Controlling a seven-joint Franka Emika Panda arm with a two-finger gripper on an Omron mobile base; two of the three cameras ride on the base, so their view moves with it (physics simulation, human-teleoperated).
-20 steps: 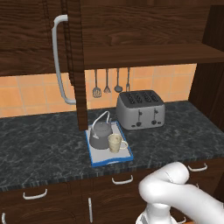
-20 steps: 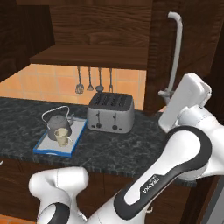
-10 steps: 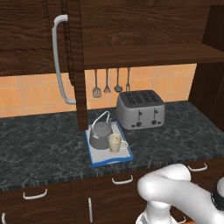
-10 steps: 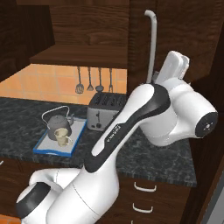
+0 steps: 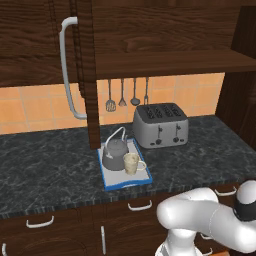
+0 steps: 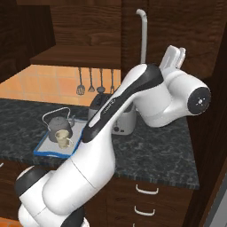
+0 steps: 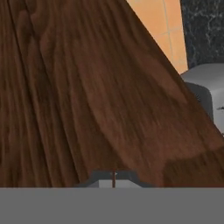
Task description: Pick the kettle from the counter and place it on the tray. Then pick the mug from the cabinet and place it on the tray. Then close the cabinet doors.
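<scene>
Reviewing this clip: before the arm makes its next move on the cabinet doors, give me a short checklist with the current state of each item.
1. Kettle on the tray: ok.
2. Mug on the tray, upright beside the kettle: ok.
3. Gripper empty and shut: ok; in the hand view the fingertips meet with nothing between them.
4. Gripper lined up with a door: ok; the hand view faces brown wood close up, with the toaster at its edge.
5. Cabinet doors closed: not ok; one door stands swung out edge-on, and the shelf is exposed.
6. Gripper touching the door panel: cannot tell.
</scene>
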